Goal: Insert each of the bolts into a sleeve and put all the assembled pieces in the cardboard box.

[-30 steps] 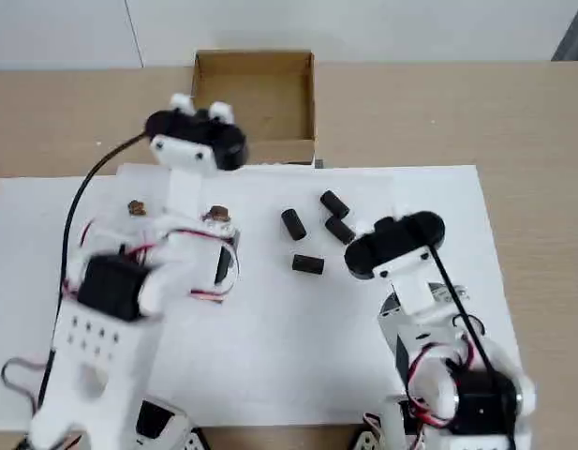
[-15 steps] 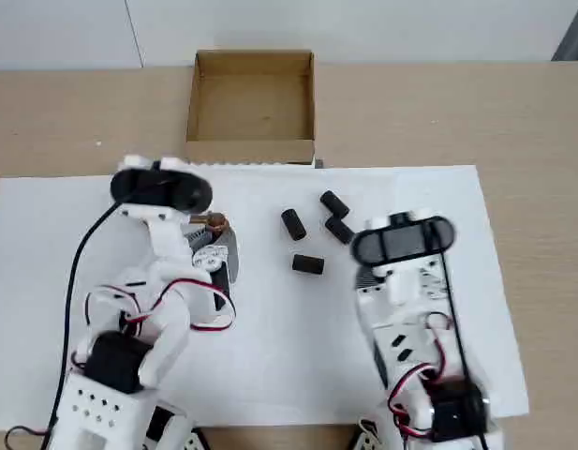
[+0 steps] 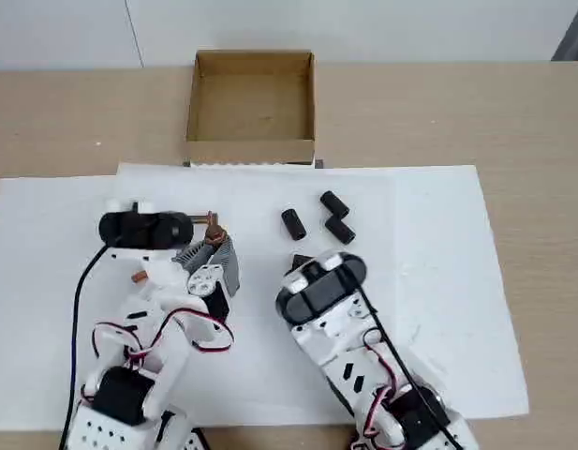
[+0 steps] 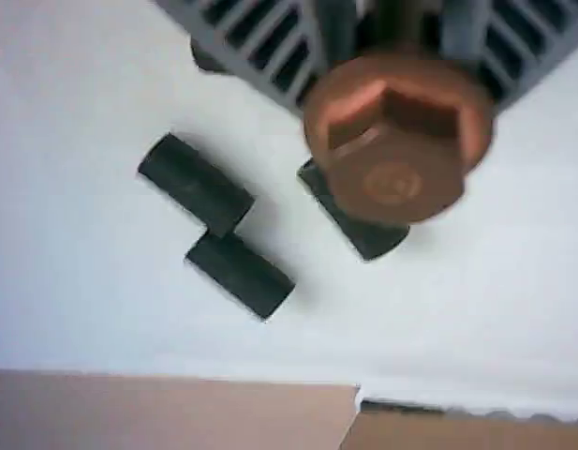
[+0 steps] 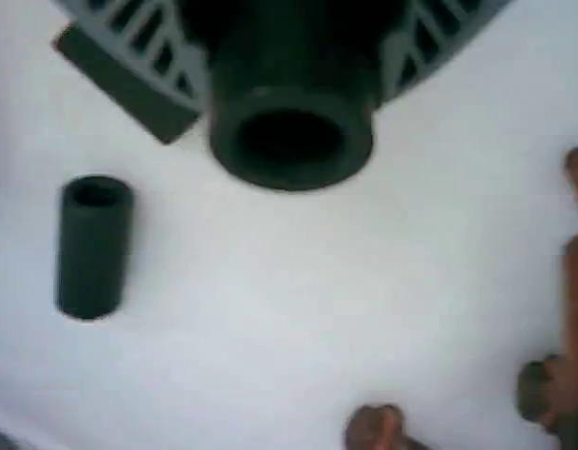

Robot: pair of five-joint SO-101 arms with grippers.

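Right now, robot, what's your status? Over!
Left gripper shut on a bolt. Right gripper shut on a sleeve. Four more sleeves loose on the paper; cardboard box empty. Nothing between the grippers.

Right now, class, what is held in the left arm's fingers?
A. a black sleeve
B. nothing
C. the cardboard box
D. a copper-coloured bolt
D: in the left wrist view a copper-coloured bolt sits clamped in the fingers of the left gripper, its hexagonal head facing the camera.
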